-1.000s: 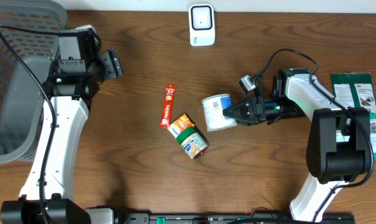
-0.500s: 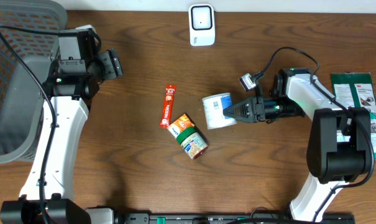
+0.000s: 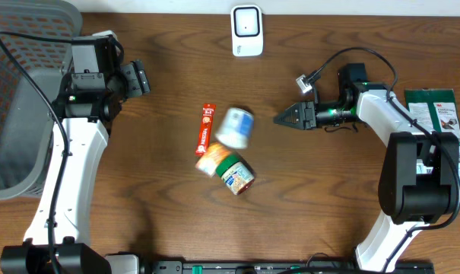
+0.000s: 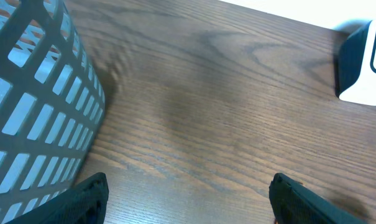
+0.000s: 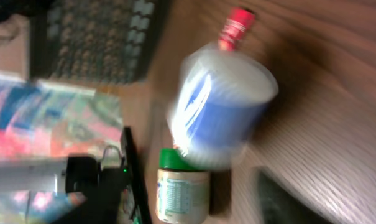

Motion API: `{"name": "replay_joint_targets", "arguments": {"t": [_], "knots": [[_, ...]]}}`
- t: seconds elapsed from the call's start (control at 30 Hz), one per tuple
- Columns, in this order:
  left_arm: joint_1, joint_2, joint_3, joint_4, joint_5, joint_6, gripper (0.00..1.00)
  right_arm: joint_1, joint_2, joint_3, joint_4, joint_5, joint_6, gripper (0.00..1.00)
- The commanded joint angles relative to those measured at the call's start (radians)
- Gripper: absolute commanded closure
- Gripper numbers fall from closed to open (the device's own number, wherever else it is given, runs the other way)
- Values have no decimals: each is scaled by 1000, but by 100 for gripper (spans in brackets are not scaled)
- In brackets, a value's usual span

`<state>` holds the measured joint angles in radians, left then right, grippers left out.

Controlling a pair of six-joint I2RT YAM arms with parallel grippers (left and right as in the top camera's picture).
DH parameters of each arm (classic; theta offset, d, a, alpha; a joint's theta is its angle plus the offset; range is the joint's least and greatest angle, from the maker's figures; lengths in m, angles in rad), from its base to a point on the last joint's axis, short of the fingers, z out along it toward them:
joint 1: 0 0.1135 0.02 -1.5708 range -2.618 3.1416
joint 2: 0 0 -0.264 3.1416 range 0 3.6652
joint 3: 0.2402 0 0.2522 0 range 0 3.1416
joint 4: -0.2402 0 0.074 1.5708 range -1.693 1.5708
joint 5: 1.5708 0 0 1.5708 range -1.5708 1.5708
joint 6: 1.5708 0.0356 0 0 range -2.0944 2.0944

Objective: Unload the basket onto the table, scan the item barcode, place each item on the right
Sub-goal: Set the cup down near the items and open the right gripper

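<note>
White-and-blue can on its side mid-table, just right of the red sachet; right gripper to the can's right, apart and empty, jaw gap indiscernible; left gripper spread wide, empty, beside the mesh basket.

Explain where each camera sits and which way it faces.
Overhead: above the table, facing straight down; left gripper, right gripper and arms show.
Left wrist: looks low along the wood at basket and white device; two fingertips show.
Right wrist: faces the blue can, jar, red sachet; two fingers show.
Shared: overhead and right wrist both see can, jar, sachet.
</note>
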<state>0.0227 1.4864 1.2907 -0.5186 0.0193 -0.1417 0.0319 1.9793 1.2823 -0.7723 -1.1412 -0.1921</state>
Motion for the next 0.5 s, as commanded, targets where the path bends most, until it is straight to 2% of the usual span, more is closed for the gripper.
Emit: {"name": "replay_joint_targets", "arguments": {"t": [0.0, 0.1, 0.13, 0.2, 0.27, 0.33, 0.4, 0.43, 0.47], "knots": [[0, 10, 3, 1, -13, -1, 17, -7, -43, 48, -32, 189, 147, 79], [0, 10, 3, 1, -13, -1, 17, -6, -70, 122, -126, 307, 146, 78], [0, 10, 3, 1, -12, -1, 17, -6, -79, 148, -158, 332, 146, 75], [0, 10, 3, 1, -13, -1, 17, -4, -94, 190, -221, 368, 148, 54], [0, 10, 3, 1, -12, -1, 17, 1, -108, 206, -259, 370, 170, 41], [0, 10, 3, 0, -13, -1, 17, 11, -114, 206, -274, 370, 177, 20], [0, 10, 3, 1, -12, -1, 17, 22, -114, 204, -290, 370, 177, 5], [0, 10, 3, 1, -13, -1, 17, 28, -114, 200, -290, 369, 177, 1], [0, 10, 3, 1, -13, -1, 17, 36, -114, 195, -290, 365, 177, 1]]}}
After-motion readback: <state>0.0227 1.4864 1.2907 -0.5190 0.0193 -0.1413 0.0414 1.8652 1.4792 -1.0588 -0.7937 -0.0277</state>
